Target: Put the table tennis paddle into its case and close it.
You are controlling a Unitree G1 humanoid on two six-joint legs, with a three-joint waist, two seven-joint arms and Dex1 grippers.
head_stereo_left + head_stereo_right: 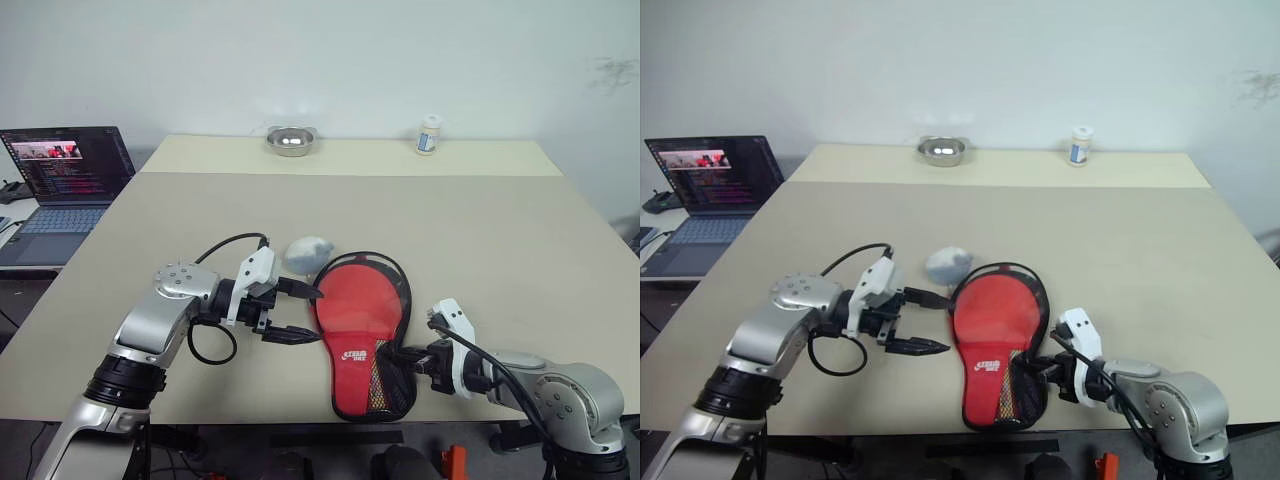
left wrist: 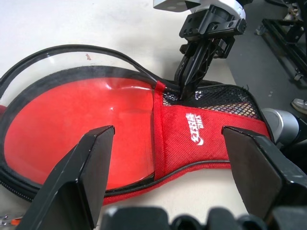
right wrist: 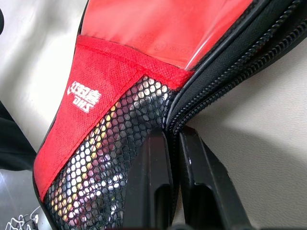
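The case point(image 1: 362, 335) lies flat near the counter's point(image 1: 500, 260) front edge, between the two tools, with the paddle point(image 2: 76, 129) showing red through its clear side. The left tool point(image 1: 298, 312) sits just beside its round end, fingers spread wide, holding nothing. The right tool point(image 1: 408, 358) is pinched nearly closed on the black zip edging at the narrow mesh end. Soft fabric, red patch with white lettering. Beige counter; a crumpled grey wad point(image 1: 308, 253) sits close by, a metal bowl point(image 1: 291, 140) and small bottle point(image 1: 429, 134) at the back, a laptop point(image 1: 62, 190) off left.
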